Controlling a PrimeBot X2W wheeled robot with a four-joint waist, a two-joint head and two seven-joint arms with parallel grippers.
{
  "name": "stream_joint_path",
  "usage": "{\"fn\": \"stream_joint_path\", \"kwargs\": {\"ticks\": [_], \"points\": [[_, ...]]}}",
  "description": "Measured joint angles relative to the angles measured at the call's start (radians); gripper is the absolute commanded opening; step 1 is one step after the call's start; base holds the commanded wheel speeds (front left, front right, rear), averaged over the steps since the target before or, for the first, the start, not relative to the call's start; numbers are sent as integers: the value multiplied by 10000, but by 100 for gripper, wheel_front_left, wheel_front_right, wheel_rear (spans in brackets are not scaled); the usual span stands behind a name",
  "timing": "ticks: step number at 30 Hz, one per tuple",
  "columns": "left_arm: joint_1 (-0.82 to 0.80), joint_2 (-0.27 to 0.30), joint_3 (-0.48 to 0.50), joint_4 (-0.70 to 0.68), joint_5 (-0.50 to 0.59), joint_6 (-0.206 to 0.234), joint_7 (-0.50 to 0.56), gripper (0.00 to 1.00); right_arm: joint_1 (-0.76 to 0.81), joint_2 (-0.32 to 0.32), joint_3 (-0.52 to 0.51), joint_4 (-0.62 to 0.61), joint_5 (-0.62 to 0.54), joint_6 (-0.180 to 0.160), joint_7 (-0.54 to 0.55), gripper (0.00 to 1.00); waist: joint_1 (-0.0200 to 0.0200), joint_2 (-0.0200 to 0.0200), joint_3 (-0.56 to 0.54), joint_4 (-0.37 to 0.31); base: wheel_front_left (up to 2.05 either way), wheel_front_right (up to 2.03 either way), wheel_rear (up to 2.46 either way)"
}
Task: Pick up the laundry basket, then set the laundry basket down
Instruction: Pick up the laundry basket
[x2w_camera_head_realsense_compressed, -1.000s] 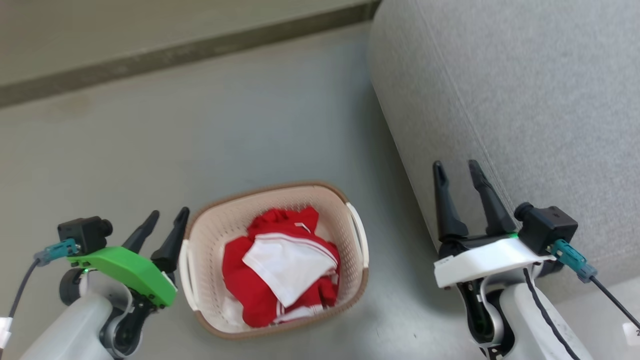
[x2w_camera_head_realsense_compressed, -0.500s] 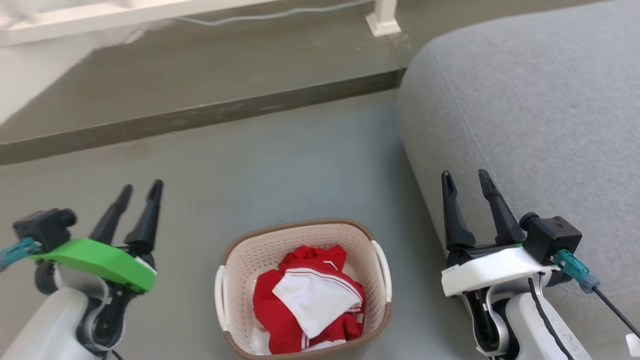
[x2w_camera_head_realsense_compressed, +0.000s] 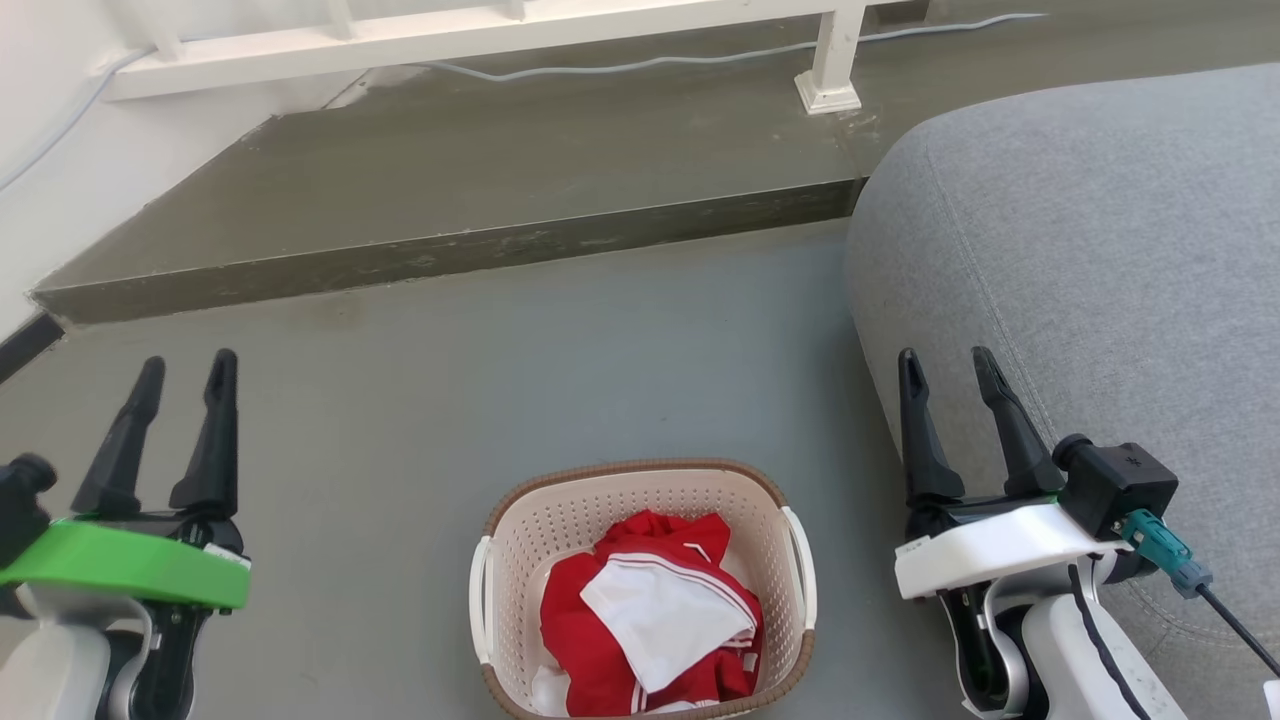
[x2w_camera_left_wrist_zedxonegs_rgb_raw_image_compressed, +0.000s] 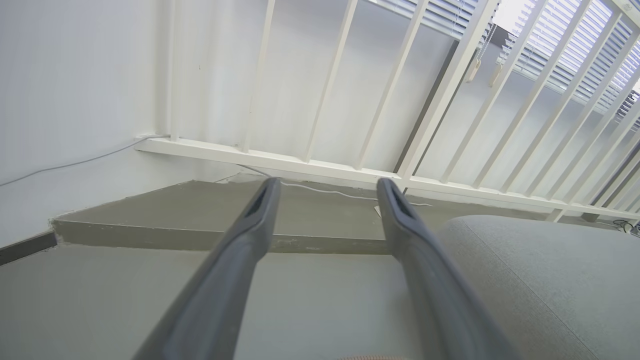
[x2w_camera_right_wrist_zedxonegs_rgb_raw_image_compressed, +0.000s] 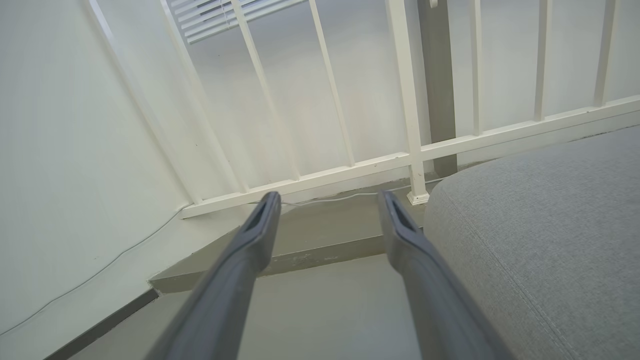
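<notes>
Grey floor (x2w_camera_head_realsense_compressed: 600, 380) spreads out ahead of me and ends at a low raised step (x2w_camera_head_realsense_compressed: 450, 190) of dull concrete. A white railing (x2w_camera_head_realsense_compressed: 480, 30) runs along the step's far side, against a white wall (x2w_camera_head_realsense_compressed: 40, 120). On my right a big grey upholstered cushion (x2w_camera_head_realsense_compressed: 1100, 250) bulges in, its rounded side close behind my right arm.

The laundry basket (x2w_camera_head_realsense_compressed: 560, 520) stands upright on the floor between my two arms, low in the head view. It is nearer my right arm than my left and apart from both. It is a cream plastic tub with rounded corners. The walls are dotted with small holes, a brown woven-look band runs round the rim, and there is a white handle (x2w_camera_head_realsense_compressed: 481, 600) on each short side. A crumpled heap of red clothing (x2w_camera_head_realsense_compressed: 590, 660) lies inside, with white cloth on top.

My left gripper (x2w_camera_head_realsense_compressed: 188, 360), above its green cover (x2w_camera_head_realsense_compressed: 120, 570), has its fingers parted with nothing between them. My right gripper (x2w_camera_head_realsense_compressed: 945, 354), above its white cover (x2w_camera_head_realsense_compressed: 1000, 545), is likewise spread and empty.

A thin pale cable (x2w_camera_head_realsense_compressed: 650, 65) trails along the step by the railing's foot. In the left wrist view a brownish sliver (x2w_camera_left_wrist_zedxonegs_rgb_raw_image_compressed: 365, 357) at the bottom edge may be the basket's rim, though too little shows to be sure
</notes>
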Motion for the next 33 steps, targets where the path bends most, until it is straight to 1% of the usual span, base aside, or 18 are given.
{"fn": "stream_joint_path", "kwargs": {"ticks": [5, 6, 14, 23, 33], "points": [[648, -460, 907, -861, 765, -4, 0, 100, 0, 2, 33, -107, 0, 2, 0, 100, 0, 0, -63, 26, 0, 0, 0], [855, -616, 1158, -1195, 1223, -4, -2, 100, 3, 2, 19, -121, 0, 2, 0, 100, 0, 0, -86, 19, 0, 0, 0], [2007, -1016, 1492, -1478, 2422, -6, 0, 100, 226, 2, -71, -44, -251, 2, 0, 100, 0, 0, -141, -27, 0, 0, 0], [2297, -1528, 1795, -1824, 2974, -8, 0, 100, 267, 2, -77, 44, -456, 0, 0, 100, 0, 0, -105, -58, 0, 0, 0], [2632, -1791, 2088, -2023, 3147, -12, 0, 100, 299, 4, -48, 219, -631, 2, 0, 100, 1, 0, -61, -116, 0, 0, 0]]}}
